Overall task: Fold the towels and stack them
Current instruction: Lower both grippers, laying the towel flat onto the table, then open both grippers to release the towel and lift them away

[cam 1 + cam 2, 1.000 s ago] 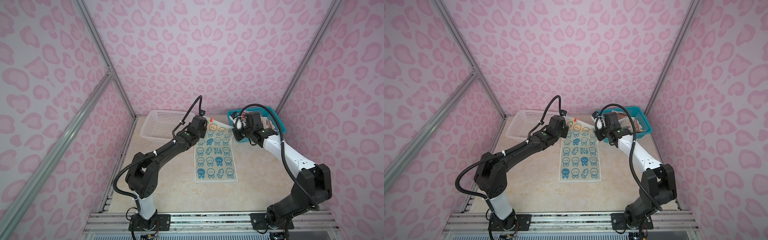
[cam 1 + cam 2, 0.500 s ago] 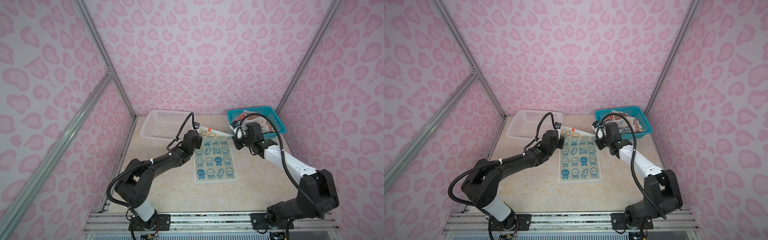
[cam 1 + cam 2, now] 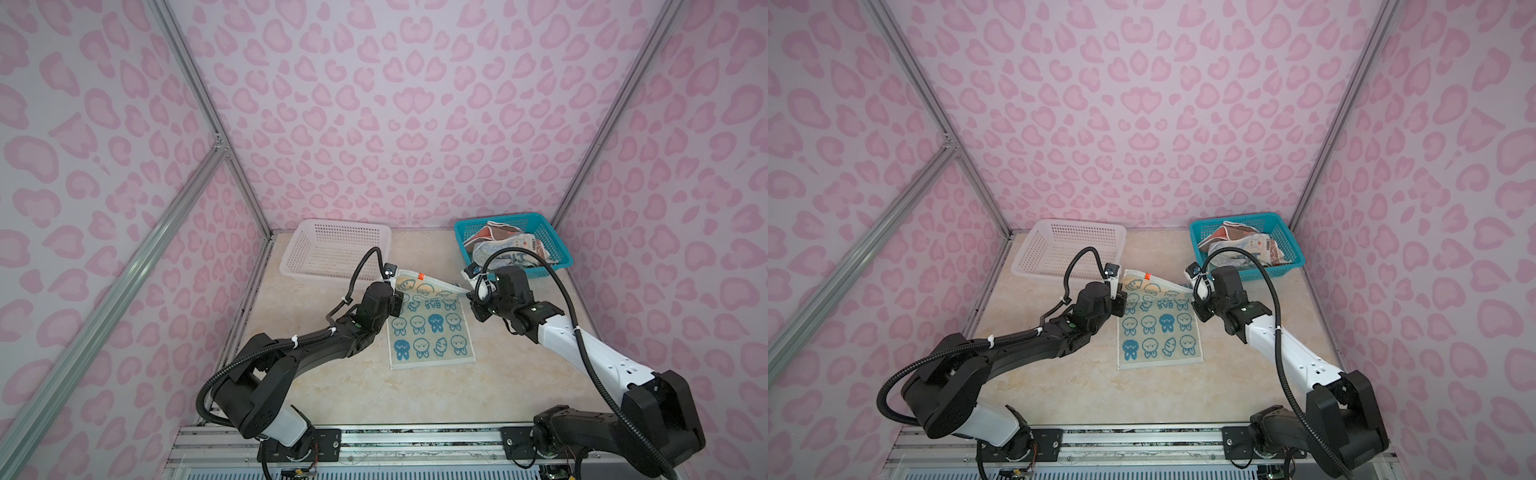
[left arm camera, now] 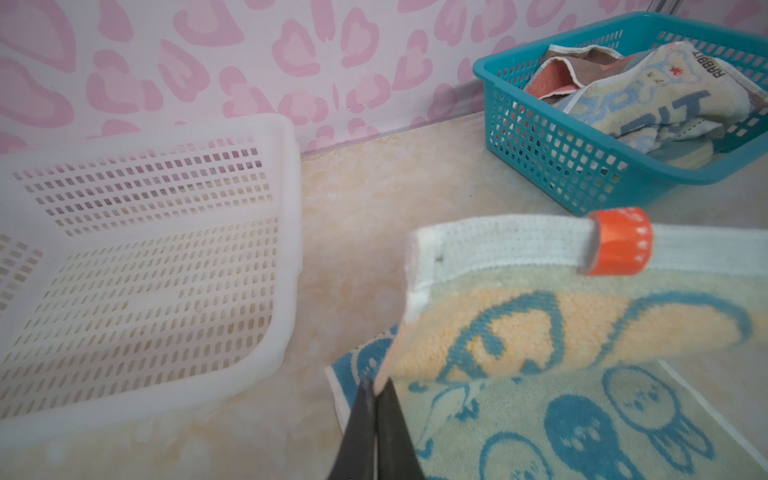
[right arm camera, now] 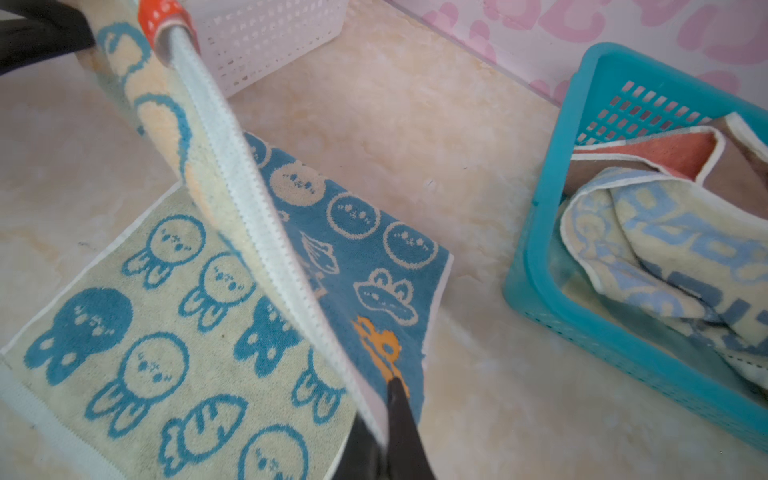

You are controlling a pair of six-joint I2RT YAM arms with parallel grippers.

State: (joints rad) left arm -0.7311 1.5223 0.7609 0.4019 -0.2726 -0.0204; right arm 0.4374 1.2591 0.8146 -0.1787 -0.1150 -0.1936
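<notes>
**Item under work:** the rabbit towel lies at the centre of both top views on the table. Its near part is flat. Its far edge is raised off the surface and carried toward the near edge. The raised white hem bears an orange tag.

**Left gripper**: jaws closed, pinching the towel's far left corner, with cloth visible between the tips in the left wrist view.

**Right gripper**: jaws closed likewise on the far right corner. The hem spans the two grips, roughly level.

**Remaining towels**: heaped unfolded in the teal basket, upper right of the table. The white basket, upper left, shows no contents.

**Handling assessment:** terry cloth, judged light, soft and without stiffness of its own. It drapes wherever unsupported and is unlikely to slip from a firm pinch. Not fragile. It is best held at the corners on the bound hem, where the weave looks flatter and denser. A hold at mid-edge would let the corners droop and spoil the fold line. Both grips need equal height and pace, or the crease will likely run skew.

**Step judged:** first fold in hand, stacking not begun
</notes>
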